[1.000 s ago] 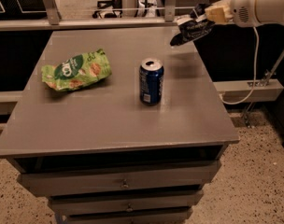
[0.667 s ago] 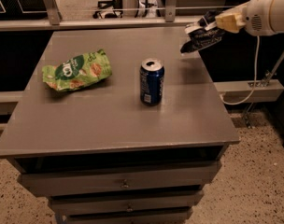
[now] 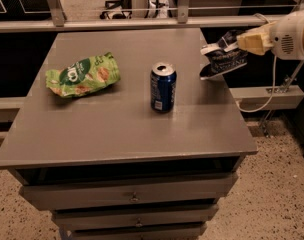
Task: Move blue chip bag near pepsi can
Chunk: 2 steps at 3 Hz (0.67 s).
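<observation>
The pepsi can [image 3: 163,87] stands upright near the middle of the grey table [image 3: 117,129], deep blue with a silver top. The blue chip bag [image 3: 222,60] is dark blue with white panels. It hangs in the air at the table's right edge, to the right of the can and a little farther back. My gripper [image 3: 237,41] comes in from the right on a white arm and is shut on the bag's upper end, holding it above the tabletop.
A bright green chip bag [image 3: 83,75] lies on the table's left side. A metal rail [image 3: 142,23] runs along the back edge. Drawers [image 3: 134,196] sit below the front edge. A cable [image 3: 264,101] hangs at the right.
The gripper with the blue chip bag has moved right and slightly down, from over the table's back right corner to just past its right edge. The can and green bag have not moved.
</observation>
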Available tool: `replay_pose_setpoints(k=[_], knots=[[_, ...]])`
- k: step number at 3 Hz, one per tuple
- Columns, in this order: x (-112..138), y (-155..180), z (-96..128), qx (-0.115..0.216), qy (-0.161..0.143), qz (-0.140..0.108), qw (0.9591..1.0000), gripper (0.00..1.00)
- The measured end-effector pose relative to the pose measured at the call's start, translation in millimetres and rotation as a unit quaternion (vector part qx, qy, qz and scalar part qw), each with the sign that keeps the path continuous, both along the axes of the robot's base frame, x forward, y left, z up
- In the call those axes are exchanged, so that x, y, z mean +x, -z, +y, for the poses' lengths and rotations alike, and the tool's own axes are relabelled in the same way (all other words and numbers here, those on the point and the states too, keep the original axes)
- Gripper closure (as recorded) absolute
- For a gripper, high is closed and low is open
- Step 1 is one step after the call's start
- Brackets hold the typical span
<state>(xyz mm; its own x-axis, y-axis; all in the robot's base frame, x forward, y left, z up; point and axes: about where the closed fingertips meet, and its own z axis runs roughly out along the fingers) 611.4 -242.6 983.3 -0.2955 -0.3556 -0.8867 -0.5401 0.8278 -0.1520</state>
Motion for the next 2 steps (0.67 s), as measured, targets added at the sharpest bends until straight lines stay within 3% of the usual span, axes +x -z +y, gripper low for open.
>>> replay_pose_setpoints(k=[2], knots=[[-44,20,24,0.018,-0.022,0.041,0.9987,1.0]])
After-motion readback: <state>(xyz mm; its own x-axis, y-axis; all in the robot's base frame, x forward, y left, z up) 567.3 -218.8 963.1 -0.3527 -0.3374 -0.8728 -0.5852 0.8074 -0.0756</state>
